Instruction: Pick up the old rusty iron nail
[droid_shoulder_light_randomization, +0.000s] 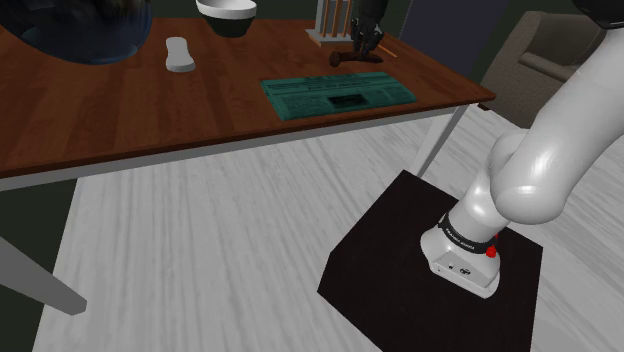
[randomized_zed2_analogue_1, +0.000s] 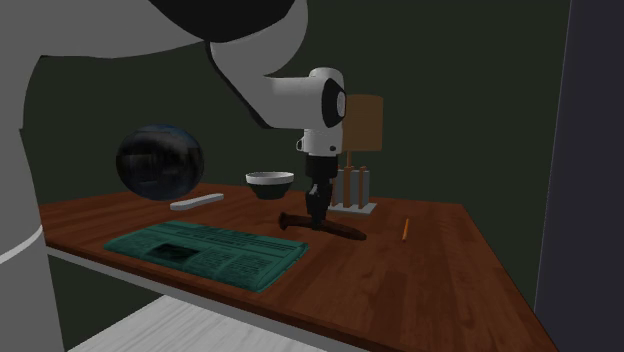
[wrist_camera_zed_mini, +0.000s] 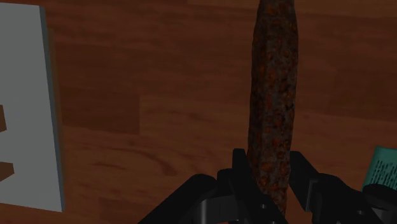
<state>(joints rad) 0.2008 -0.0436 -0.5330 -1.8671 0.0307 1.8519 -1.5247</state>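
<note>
- Your gripper (wrist_camera_zed_mini: 270, 168) is down at the table, pointing straight down. In the wrist view its two black fingers (wrist_camera_zed_mini: 240, 170) sit tight against either side of the rusty nail (wrist_camera_zed_mini: 273, 95), with no gap showing. It looks clamped on the nail.
- The nail runs straight out ahead from between the fingers, which have it around the middle of the shaft.
- In the second exterior view, the gripper (randomized_zed2_analogue_1: 318, 222) meets the nail (randomized_zed2_analogue_1: 345, 231) partway along. The nail lies flat on the brown wooden table (randomized_zed2_analogue_1: 440, 290), with its head toward 9 o'clock from the gripper and its shaft toward 4 o'clock.
- In the shoulder view, you find the gripper (droid_shoulder_light_randomization: 362, 48) and the nail (droid_shoulder_light_randomization: 350, 58) near the table's far edge.
- From the gripper in the second exterior view:
  - the green printed sheet (randomized_zed2_analogue_1: 205, 252) lies at 8 o'clock, near the nail's head
  - the dark bowl with a white rim (randomized_zed2_analogue_1: 270, 184) sits at 10 o'clock
  - the small rack (randomized_zed2_analogue_1: 352, 190) stands at 1 o'clock, just behind
  - a thin orange stick (randomized_zed2_analogue_1: 405, 228) lies at 3 o'clock, well apart
  - a white bar (randomized_zed2_analogue_1: 196, 201) and a dark sphere (randomized_zed2_analogue_1: 159, 161) lie farther out, between 9 and 10 o'clock
</note>
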